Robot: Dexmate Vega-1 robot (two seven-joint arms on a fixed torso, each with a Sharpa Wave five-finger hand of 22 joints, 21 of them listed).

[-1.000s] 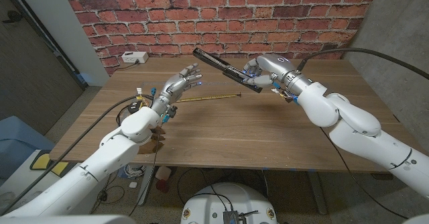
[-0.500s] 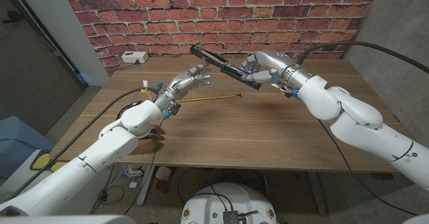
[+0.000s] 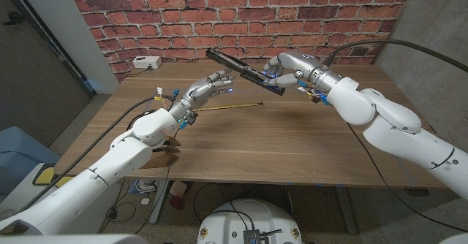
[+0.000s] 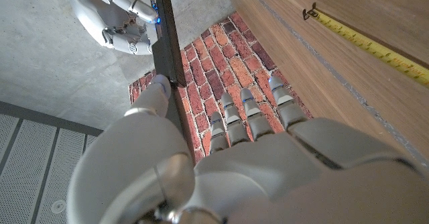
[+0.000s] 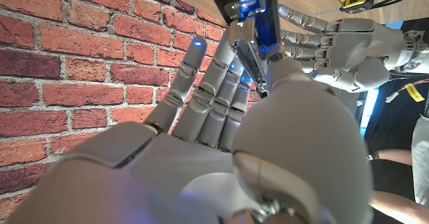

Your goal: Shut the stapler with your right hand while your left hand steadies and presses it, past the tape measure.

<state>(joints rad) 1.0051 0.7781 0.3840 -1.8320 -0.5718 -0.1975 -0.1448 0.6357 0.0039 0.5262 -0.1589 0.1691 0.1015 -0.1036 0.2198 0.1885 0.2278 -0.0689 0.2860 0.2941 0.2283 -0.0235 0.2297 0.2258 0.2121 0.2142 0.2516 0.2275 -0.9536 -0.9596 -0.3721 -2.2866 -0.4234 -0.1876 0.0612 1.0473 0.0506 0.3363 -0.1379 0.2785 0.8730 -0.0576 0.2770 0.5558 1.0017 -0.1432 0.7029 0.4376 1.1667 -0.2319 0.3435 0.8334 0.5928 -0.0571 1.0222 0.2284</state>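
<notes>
Fingers (image 3: 274, 74) of the right hand (image 3: 287, 71) grip the stapler (image 3: 241, 71) at its near end, holding it in the air above the far part of the surface (image 3: 292, 145), with its black body slanting up and away toward the brick wall (image 3: 241, 17). Left hand (image 3: 207, 88) is raised beside the stapler's lower side, holding nothing, its fingers (image 4: 251, 106) apart and reaching toward the stapler without visible contact. Tape measure (image 3: 227, 106) lies on the surface below both hands with its yellow blade drawn out, and a white box (image 3: 146, 63) sits at the far left edge by the wall.
</notes>
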